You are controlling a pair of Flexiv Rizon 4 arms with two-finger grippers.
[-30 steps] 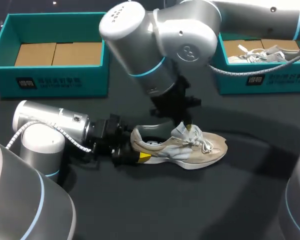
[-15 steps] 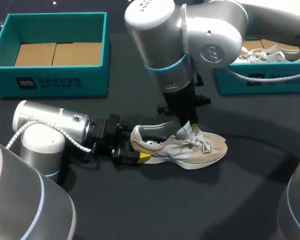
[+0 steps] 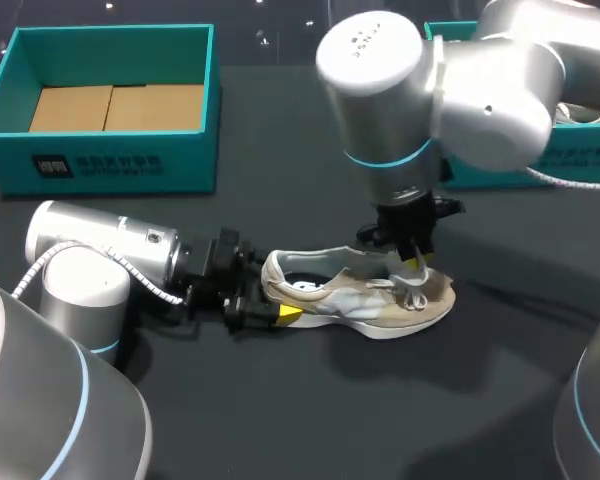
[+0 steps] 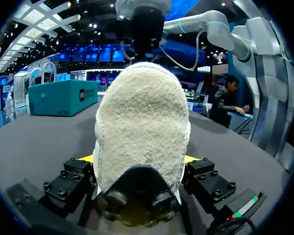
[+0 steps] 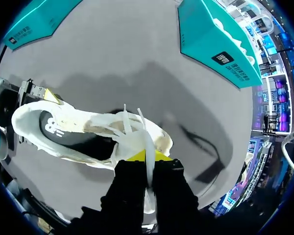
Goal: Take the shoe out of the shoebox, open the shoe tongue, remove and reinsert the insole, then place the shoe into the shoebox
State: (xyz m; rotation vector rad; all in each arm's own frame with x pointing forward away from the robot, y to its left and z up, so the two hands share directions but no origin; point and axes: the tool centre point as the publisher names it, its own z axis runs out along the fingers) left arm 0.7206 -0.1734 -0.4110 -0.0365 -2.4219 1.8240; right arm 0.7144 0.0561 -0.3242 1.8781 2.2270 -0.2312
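A beige and white shoe (image 3: pixel 365 297) lies on its sole on the dark table, toe pointing right. My left gripper (image 3: pixel 277 313) lies low at its heel, fingers wide apart and pressed to both sides of the fuzzy heel (image 4: pixel 143 132). My right gripper (image 3: pixel 416 266) comes down from above over the laces, shut on the pale tongue (image 5: pixel 146 147), which is drawn toward the toe. The shoe's dark opening (image 5: pixel 71 132) shows to the left of the right gripper (image 5: pixel 146 156). An empty teal shoebox (image 3: pixel 110 165) stands at the back left.
A second teal box (image 3: pixel 565 158) at the back right holds another pale shoe and is partly hidden by my right arm. Both boxes also show in the right wrist view, one (image 5: pixel 213 41) ahead and one (image 5: pixel 34 24) off to the side.
My right arm has swung to the right, carrying the tongue from upright over the opening toward the toe. My left arm and the shoe's heel have stayed put.
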